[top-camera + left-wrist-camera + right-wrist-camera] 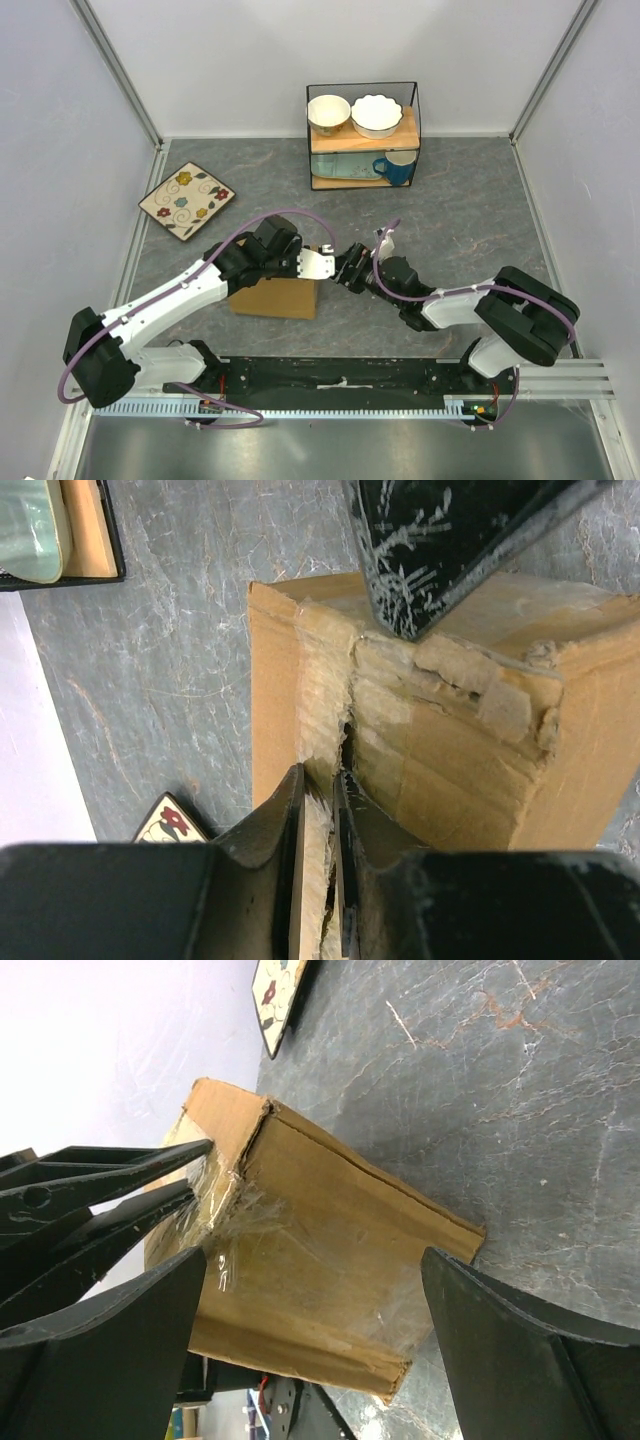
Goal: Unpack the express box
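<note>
The express box [270, 297] is a brown carton lying on the grey table between my two arms. In the left wrist view the express box [450, 740] shows a torn, taped top seam. My left gripper [320, 775] is closed on the pale torn edge along that seam. It sits over the box's right end in the top view [303, 264]. My right gripper [346, 272] is open just right of the box. In the right wrist view its jaws [315, 1255] stand wide apart on either side of the box's taped end [320, 1230], not touching it. The left fingers [120, 1170] show there.
A wire rack [415, 120] at the back holds two bowls [328, 113] [376, 115] and a blue mug [395, 168]. A floral square plate [186, 200] lies at the back left, and shows in the left wrist view [165, 823].
</note>
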Controlling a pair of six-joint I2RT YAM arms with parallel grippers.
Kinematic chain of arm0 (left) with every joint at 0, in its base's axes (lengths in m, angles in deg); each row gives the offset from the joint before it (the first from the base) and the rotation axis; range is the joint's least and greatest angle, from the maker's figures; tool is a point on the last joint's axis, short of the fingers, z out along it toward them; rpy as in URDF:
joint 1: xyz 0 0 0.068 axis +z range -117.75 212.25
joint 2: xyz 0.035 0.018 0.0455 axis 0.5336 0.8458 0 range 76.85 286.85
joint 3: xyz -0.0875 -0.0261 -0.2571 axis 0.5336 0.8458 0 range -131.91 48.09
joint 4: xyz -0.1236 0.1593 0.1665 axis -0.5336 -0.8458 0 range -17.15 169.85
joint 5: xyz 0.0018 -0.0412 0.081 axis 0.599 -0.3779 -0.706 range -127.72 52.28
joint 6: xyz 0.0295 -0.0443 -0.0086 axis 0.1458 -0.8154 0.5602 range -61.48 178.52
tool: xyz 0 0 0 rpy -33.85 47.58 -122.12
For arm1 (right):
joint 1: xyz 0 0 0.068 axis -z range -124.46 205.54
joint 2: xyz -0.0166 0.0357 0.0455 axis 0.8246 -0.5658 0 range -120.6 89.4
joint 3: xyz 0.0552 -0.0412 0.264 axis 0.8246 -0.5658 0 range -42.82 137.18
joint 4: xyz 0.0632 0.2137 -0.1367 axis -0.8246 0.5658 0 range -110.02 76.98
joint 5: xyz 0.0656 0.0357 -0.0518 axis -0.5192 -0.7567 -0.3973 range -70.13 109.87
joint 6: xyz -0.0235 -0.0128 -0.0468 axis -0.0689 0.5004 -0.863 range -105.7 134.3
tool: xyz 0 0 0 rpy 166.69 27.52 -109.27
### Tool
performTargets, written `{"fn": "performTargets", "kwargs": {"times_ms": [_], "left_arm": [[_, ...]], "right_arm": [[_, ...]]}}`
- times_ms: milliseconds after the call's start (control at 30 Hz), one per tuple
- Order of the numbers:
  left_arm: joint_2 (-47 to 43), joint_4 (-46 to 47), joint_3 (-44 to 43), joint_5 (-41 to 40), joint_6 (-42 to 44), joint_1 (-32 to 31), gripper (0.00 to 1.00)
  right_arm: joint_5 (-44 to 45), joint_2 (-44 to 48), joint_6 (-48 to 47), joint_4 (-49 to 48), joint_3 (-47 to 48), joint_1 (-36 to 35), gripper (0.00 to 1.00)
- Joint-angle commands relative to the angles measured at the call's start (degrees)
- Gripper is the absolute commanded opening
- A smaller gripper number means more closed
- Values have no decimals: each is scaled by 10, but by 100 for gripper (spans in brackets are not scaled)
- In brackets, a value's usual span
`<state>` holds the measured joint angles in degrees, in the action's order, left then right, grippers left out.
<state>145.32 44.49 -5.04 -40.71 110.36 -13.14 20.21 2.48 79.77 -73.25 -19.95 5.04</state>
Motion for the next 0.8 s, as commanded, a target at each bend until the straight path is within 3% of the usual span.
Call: {"fn": "performTargets", "kwargs": {"times_ms": [0, 133, 400, 767], "left_arm": [[-4, -15, 16, 16, -32, -8, 19], [-9, -13, 20, 13, -30, -8, 19], [-13, -8, 6, 6, -31, -10, 19], [-18, -8, 4, -1, -38, -15, 18]], "right_arm": [[-32, 37, 29, -57, -17, 19, 97], [7, 113, -5, 66, 0, 21, 98], [-43, 65, 32, -5, 9, 14, 96], [-43, -17, 33, -12, 67, -24, 94]]}}
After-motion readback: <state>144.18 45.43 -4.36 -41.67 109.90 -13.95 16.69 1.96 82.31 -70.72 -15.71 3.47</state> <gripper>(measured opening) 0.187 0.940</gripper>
